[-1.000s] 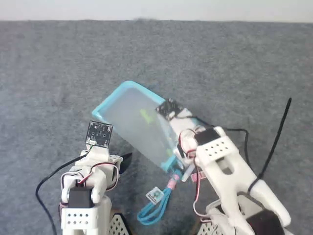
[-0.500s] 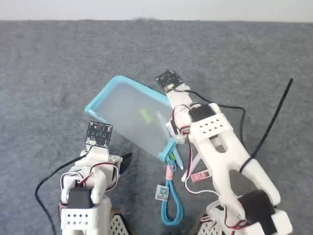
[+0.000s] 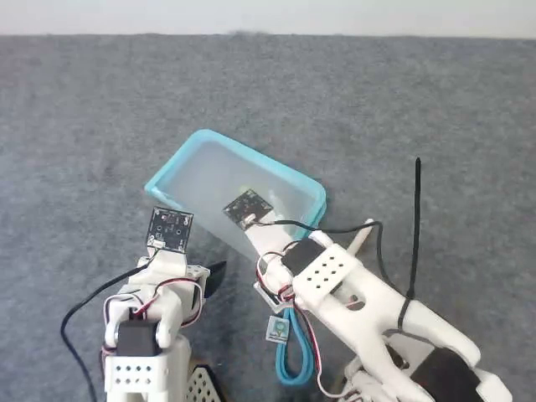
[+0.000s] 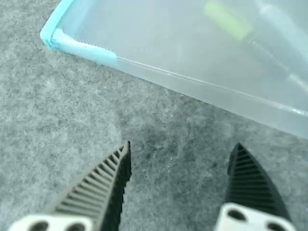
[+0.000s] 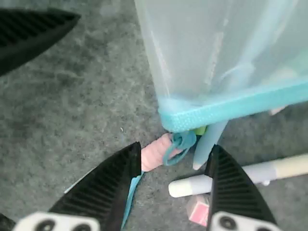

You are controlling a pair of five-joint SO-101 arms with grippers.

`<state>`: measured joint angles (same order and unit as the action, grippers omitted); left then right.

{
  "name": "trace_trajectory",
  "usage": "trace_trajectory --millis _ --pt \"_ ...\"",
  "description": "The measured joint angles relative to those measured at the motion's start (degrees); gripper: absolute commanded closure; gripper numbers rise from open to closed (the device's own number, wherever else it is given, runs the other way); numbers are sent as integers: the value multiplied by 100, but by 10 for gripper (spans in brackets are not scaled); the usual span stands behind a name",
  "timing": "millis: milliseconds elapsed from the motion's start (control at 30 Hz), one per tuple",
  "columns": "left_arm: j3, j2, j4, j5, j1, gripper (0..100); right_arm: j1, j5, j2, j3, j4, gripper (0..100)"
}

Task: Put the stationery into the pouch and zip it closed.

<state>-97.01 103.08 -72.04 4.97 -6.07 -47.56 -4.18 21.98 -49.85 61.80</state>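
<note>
The pouch (image 3: 213,180), translucent with a teal border, lies slanted in the middle of the grey mat (image 3: 100,109); a green piece (image 4: 226,19) shows through its wall, with a paler long shape beside it; a white pen (image 5: 231,175) lies on the mat just outside the pouch's teal-bound end, and a small pink block (image 5: 197,210) lies near the pen

The left arm stands at the near left of the high view, forearm aimed at the pouch and wrist tipped down; the left gripper (image 4: 182,146) hangs low over bare mat, just short of the pouch's long side, its fingers spread wide with nothing between them

The right arm comes in from the near right corner and slants across toward the left, its wrist above the pouch's near end; the right gripper (image 5: 176,146) points down at that end with its fingers apart, one on each side of a pink pull (image 5: 153,155) and the teal strap (image 5: 180,141) joined to it; whether either finger touches them cannot be told; the strap trails back toward the robot in a loop, with a small tag (image 3: 275,328) beside it
</note>
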Motion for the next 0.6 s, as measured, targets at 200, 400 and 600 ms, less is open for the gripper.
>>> trace_trajectory --millis 200,400,600 --pt "0 0 0 0 0 690 -35 -615 0 -273 -158 775" --pt "0 0 0 0 0 690 -18 -1020 70 -905 -870 779" --pt "0 0 0 0 0 690 -18 -1266 79 -1020 -1116 877"
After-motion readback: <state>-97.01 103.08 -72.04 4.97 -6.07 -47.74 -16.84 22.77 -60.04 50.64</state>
